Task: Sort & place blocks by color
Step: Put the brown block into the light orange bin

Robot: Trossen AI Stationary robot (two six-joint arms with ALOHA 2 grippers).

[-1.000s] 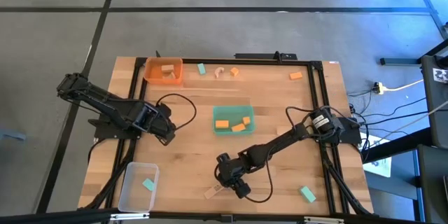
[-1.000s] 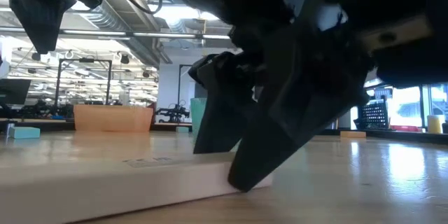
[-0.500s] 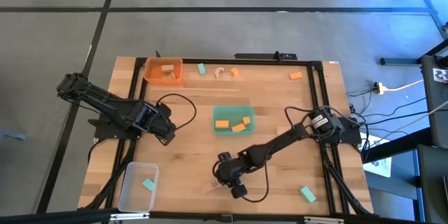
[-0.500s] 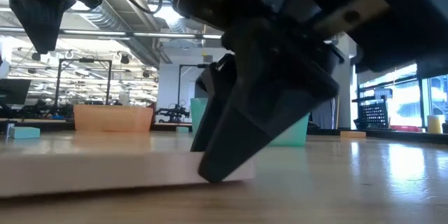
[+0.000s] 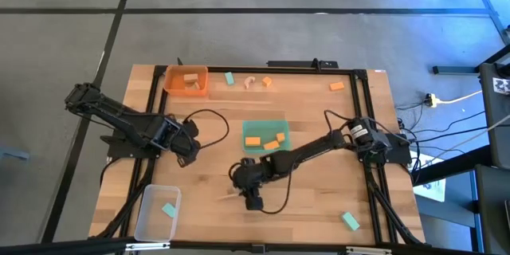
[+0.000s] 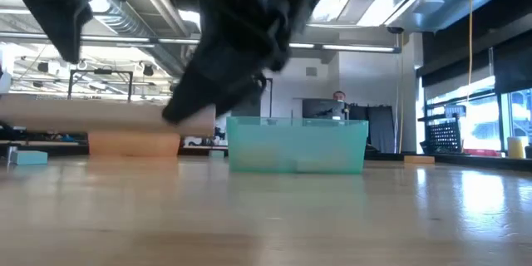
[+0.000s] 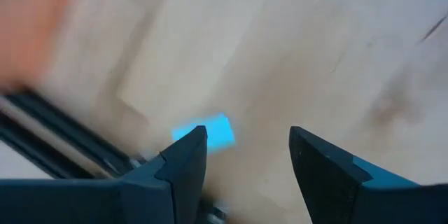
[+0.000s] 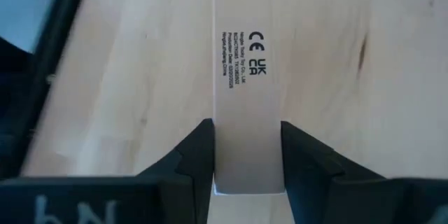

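Note:
My right gripper (image 5: 248, 198) hangs over the table's near middle, shut on a long pale wood block (image 8: 248, 77) with small printed lettering. In the low view that block (image 6: 83, 119) hangs level above the table. My left gripper (image 5: 190, 148) waits left of the green tray, open (image 7: 248, 161), touching nothing. Loose blocks lie flat on the table: a mint one (image 5: 229, 78), a pale arch (image 5: 250, 82) and an orange one (image 5: 268, 82) near the far edge, another orange one (image 5: 337, 86) far right, and a mint one (image 5: 351, 221) near right. My right gripper pinches the pale wood block between its two fingers (image 8: 199, 155) at one end (image 8: 248, 171). The fingers come from above, pointing down, on the two long sides, lying across the block. The block is lifted clear and level, its free end (image 6: 33, 118) reaching away from the gripper.
The orange tray (image 5: 186, 71) at the far left holds pale wood blocks. The green tray (image 5: 264, 123) in the middle holds orange blocks. The clear tray (image 5: 148, 215) at the near left holds a mint block. A black frame borders the table, and a cable loops by each arm.
My right gripper, now shut on the pale wood block, has moved from near the table's near edge toward the left and the far edge, and upward. The block, which lay on the table, is now lifted clear and hangs level.

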